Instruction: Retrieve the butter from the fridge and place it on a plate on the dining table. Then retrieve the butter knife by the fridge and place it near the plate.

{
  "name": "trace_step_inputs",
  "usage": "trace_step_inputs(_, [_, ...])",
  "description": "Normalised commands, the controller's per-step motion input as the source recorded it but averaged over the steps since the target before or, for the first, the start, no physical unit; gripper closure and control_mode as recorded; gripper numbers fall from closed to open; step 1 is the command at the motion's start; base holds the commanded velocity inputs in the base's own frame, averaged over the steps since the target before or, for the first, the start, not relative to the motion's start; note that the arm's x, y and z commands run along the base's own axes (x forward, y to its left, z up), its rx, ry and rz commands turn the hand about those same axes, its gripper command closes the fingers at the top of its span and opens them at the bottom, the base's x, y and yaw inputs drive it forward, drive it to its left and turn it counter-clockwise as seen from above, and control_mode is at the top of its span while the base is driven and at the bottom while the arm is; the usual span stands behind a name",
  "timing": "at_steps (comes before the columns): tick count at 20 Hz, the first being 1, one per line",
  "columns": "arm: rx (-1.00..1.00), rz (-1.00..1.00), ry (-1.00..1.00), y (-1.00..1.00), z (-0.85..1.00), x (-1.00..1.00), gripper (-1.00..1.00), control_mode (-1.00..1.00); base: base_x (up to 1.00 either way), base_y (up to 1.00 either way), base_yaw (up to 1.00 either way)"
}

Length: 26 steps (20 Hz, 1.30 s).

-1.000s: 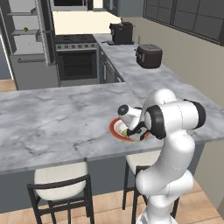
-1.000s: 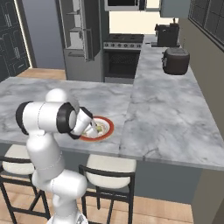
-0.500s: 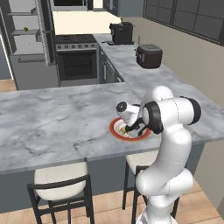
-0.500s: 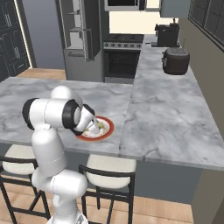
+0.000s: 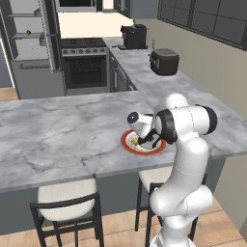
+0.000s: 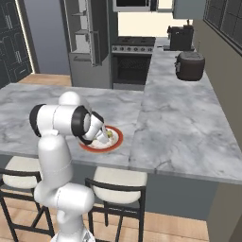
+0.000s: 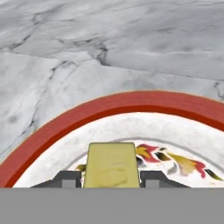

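Observation:
The butter (image 7: pixel 111 164), a pale yellow stick, sits between my two dark fingertips (image 7: pixel 65 178) just above the centre of the plate (image 7: pixel 131 103), a white plate with a broad red-orange rim. My gripper (image 7: pixel 110 178) is shut on the butter. From the base, the gripper (image 5: pixel 140 140) hangs low over the plate (image 5: pixel 126 141) near the front edge of the marble dining table (image 5: pixel 58 130). From the other side, the butter (image 6: pixel 108 135) shows as a yellow speck on the plate (image 6: pixel 118 137). The fridge (image 5: pixel 29 48) stands open at the back left. The butter knife is out of view.
Cushioned stools (image 5: pixel 67 202) with dark frames stand under the table's front edge. A stove (image 5: pixel 84 62) sits beyond the table. On the right counter stand a dark cooker pot (image 5: pixel 164 60) and a coffee machine (image 5: pixel 134 36).
The arm has shifted only slightly, and the hand stays low over the plate with the butter still in its grip.

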Motion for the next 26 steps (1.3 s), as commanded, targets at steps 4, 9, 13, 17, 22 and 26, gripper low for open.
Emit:
trace_step_inputs(4, [0.00,0.00,0.00,0.00,-0.23,0.10,1.00,-1.00,0.00,0.00,0.00])
trace_step_inputs(9, [0.00,0.00,0.00,0.00,-0.14,0.04,1.00,-1.00,0.00,0.00,0.00])
trace_step_inputs(13, [0.00,0.00,0.00,0.00,-0.02,0.01,-1.00,-1.00,0.00,0.00,0.00])
trace_step_inputs(17, [0.00,0.00,0.00,0.00,-0.01,0.00,-1.00,-1.00,0.00,0.00,0.00])
trace_step_inputs(22, [0.00,0.00,0.00,0.00,0.00,0.00,-1.00,-1.00,0.00,0.00,0.00])
trace_step_inputs(26, [0.00,0.00,0.00,0.00,0.00,0.00,-1.00,-1.00,0.00,0.00,0.00])
